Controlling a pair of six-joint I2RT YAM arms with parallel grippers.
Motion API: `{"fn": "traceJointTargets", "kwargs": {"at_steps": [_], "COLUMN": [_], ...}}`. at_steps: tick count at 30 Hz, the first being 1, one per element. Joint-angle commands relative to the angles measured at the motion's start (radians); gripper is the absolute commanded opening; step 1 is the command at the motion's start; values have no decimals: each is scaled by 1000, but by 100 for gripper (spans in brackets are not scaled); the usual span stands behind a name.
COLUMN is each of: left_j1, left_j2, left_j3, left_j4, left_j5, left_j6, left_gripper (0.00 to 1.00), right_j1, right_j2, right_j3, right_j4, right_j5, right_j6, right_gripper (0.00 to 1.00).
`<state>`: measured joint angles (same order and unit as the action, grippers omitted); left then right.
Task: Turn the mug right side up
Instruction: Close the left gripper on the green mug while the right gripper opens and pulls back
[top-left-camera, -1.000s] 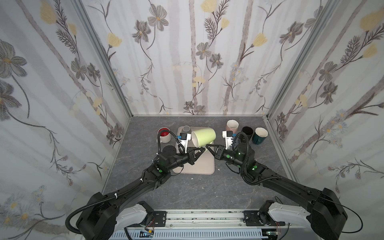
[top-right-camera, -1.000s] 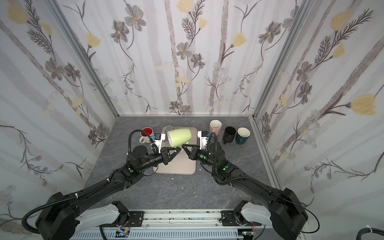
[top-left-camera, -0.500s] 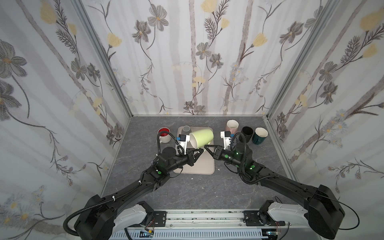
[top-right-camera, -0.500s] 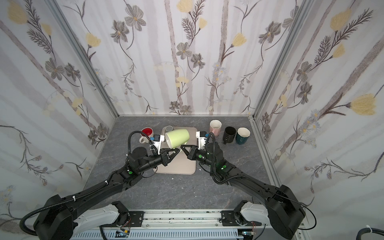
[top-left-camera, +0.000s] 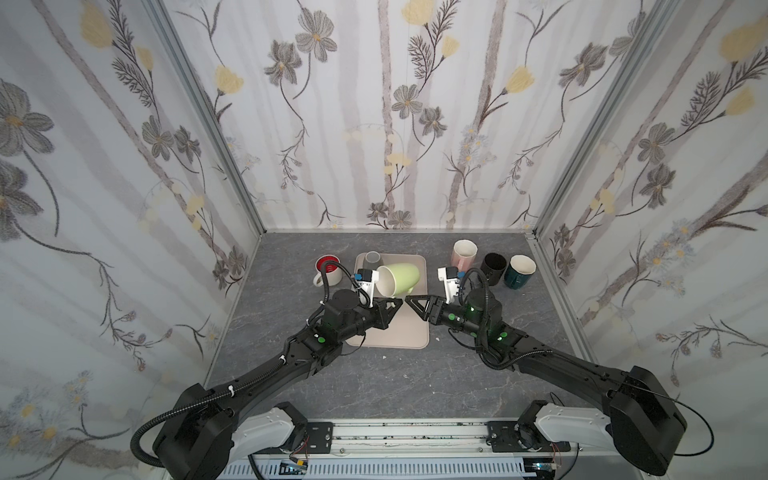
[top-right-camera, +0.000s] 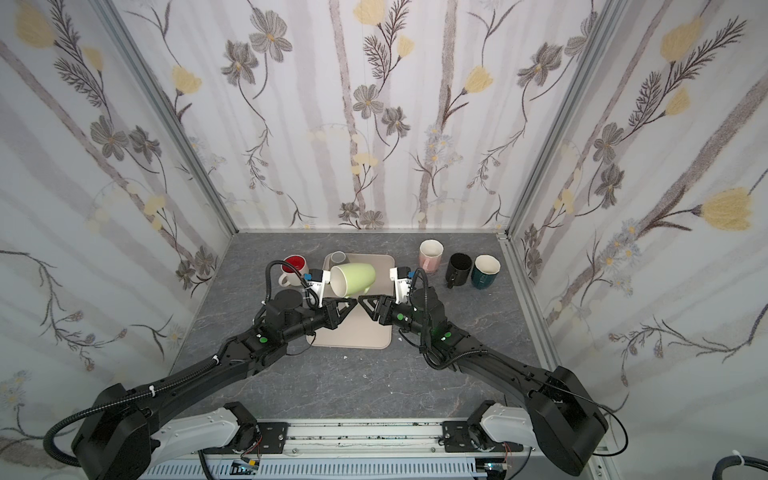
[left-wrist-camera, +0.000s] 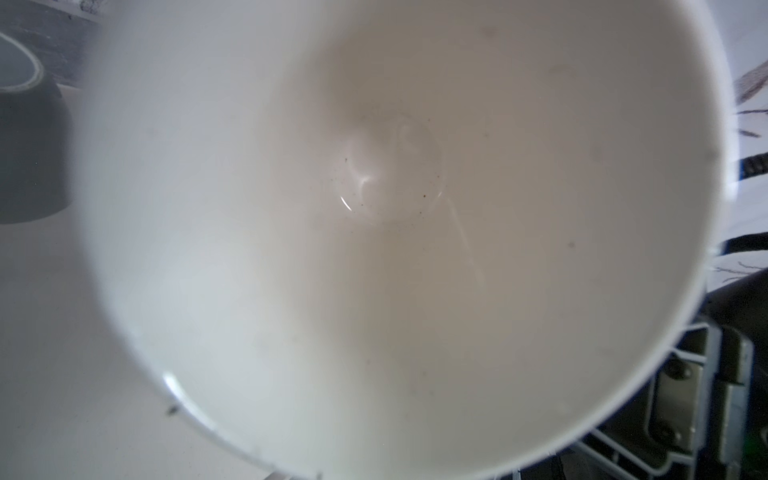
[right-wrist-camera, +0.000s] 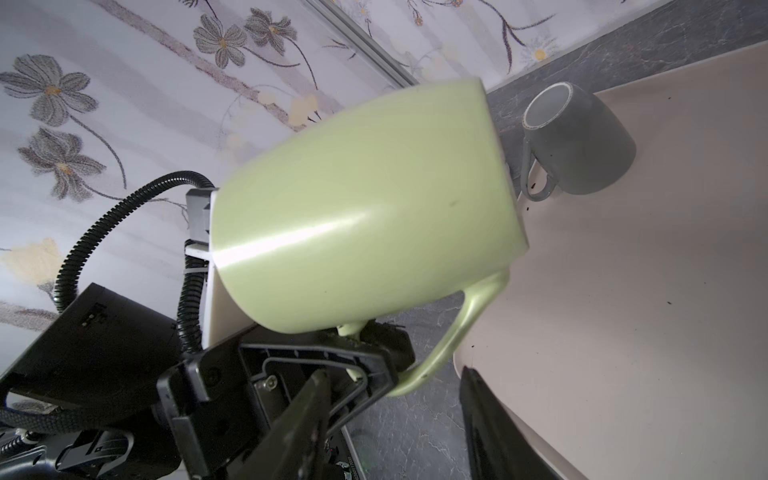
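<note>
A light green mug (top-left-camera: 399, 279) (top-right-camera: 353, 279) hangs on its side above the beige tray (top-left-camera: 409, 332) (top-right-camera: 365, 332), its mouth towards the left arm. My left gripper (top-left-camera: 395, 305) (top-right-camera: 352, 305) is shut on the mug's handle; in the right wrist view its black fingers (right-wrist-camera: 374, 349) pinch the handle (right-wrist-camera: 461, 328) just under the mug's body (right-wrist-camera: 365, 208). My right gripper (top-left-camera: 412, 301) (top-right-camera: 364, 301) (right-wrist-camera: 395, 419) stands open just beside the handle, touching nothing. In the left wrist view the mug's pale inside (left-wrist-camera: 374, 208) fills the picture and hides the left jaws.
A grey mug (top-left-camera: 372, 259) (top-right-camera: 338, 258) (right-wrist-camera: 582, 137) (left-wrist-camera: 25, 145) stands upside down at the tray's far corner. A white mug with a red inside (top-left-camera: 328, 268) stands left of the tray. To its right are pink (top-left-camera: 464, 253), black (top-left-camera: 494, 266) and teal (top-left-camera: 519, 270) mugs.
My right gripper's jaws have gone from shut to open next to the handle. The left gripper has kept its hold, and the mug has shifted slightly left and lower.
</note>
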<state>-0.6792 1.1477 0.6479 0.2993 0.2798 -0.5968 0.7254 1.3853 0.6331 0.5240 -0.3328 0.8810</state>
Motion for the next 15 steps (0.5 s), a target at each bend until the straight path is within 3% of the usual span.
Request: {"fn": "traceJointTargets", "kwargs": {"at_steps": [1,4,10,15], "left_j1": [3,8,13,18], "left_j2": [-5,-18,-28,-32], "left_j3": [41,56,77,95], "left_j4": [-31,-96,-181,-248], "left_j5": [-49,-79,-116,-141], "left_j6": [48,67,73,73], "left_gripper": [0,0,0,0], "right_j1": [0,1,0,0], "right_j2": [-13,-42,-119,-213], "right_j3": [-28,-61,-78,-135], "right_j4": [95,87,-109,-134], "right_j5": [38,85,269,360], "right_j6": [9,-22,-125,-209], "right_gripper": [67,76,86,100]}}
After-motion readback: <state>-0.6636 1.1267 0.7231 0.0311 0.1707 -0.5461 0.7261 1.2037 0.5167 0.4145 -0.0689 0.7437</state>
